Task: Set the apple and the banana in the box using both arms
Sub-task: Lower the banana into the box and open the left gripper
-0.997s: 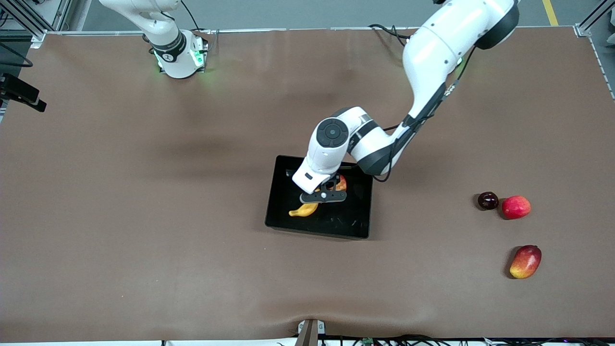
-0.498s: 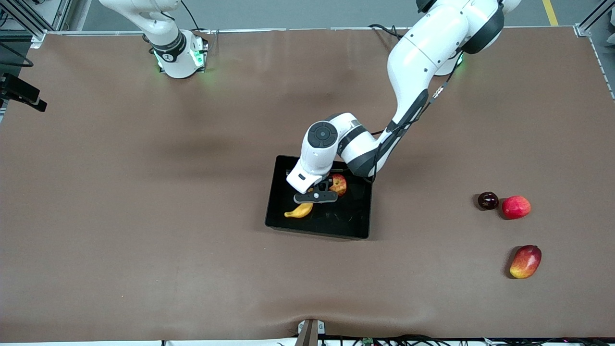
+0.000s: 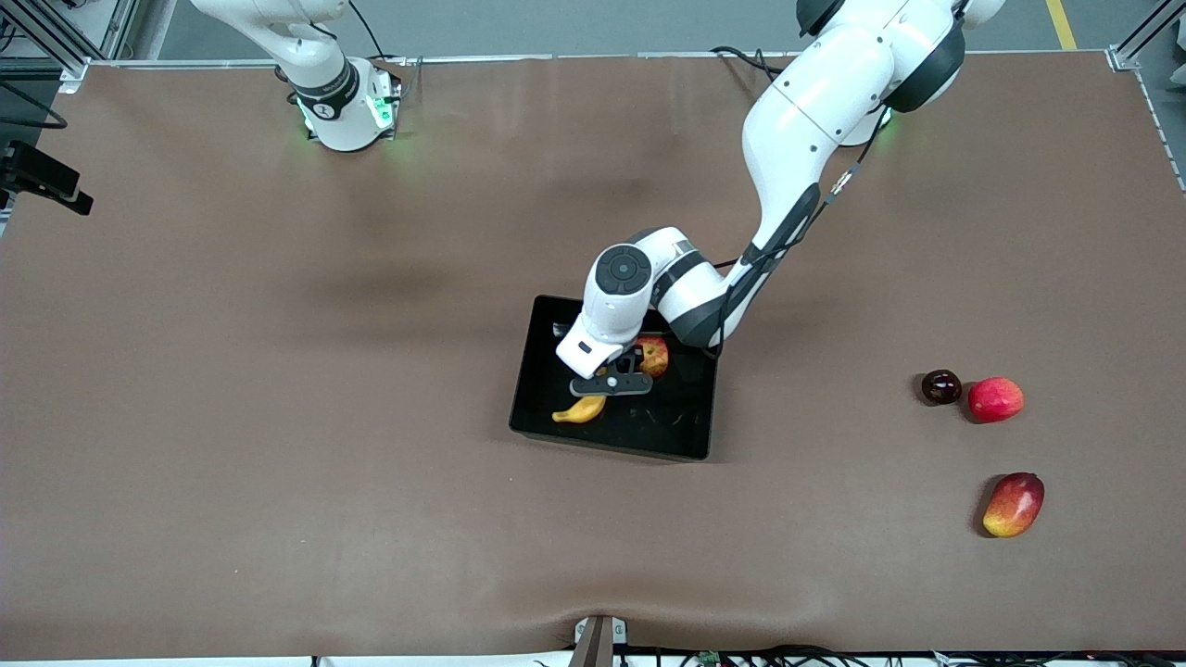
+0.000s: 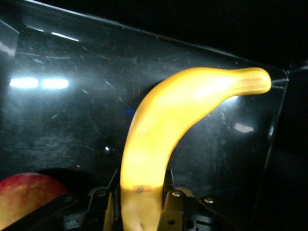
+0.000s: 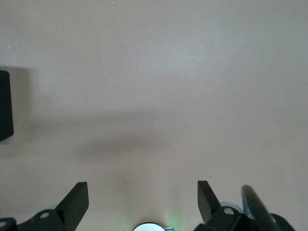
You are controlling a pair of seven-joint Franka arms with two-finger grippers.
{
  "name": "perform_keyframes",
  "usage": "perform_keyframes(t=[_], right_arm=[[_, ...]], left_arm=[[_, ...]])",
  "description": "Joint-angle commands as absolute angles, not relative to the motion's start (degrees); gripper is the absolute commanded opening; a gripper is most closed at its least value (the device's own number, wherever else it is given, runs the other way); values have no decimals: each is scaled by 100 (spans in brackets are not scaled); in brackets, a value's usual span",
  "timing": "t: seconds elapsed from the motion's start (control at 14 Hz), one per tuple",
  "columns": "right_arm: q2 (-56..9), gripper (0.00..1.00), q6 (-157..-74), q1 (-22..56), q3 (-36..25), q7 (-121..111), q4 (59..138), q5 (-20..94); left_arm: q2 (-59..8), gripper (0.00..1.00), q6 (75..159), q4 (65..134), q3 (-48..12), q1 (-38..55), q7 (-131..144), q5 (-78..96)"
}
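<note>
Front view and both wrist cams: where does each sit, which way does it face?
Front view: high across the table, facing both arm bases; left gripper in the glossy black tray.
Left wrist view: on the left wrist, looking into the tray; fingers flank the curved yellow banana.
Right wrist view: on the right wrist, facing bare brown tabletop; open fingers show.
Shared: front and left wrist both show the banana and the red-yellow apple.

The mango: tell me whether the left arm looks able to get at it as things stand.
Probably not right away. The left tool is down in the box, closed around the banana. The mango lies uncovered toward the left arm's end of the table, so once the banana is let go the way looks free.
</note>
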State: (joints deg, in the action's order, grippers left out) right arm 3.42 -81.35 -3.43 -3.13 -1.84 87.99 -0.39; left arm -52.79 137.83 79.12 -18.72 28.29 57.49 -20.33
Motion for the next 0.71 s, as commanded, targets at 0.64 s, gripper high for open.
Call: perform_keyframes(t=[0.64], right_arm=[[404, 100, -8095, -422, -246, -211, 8833, 79]], left_arm=[[-3694, 100, 12535, 7813, -1925, 1882, 5767, -1908]])
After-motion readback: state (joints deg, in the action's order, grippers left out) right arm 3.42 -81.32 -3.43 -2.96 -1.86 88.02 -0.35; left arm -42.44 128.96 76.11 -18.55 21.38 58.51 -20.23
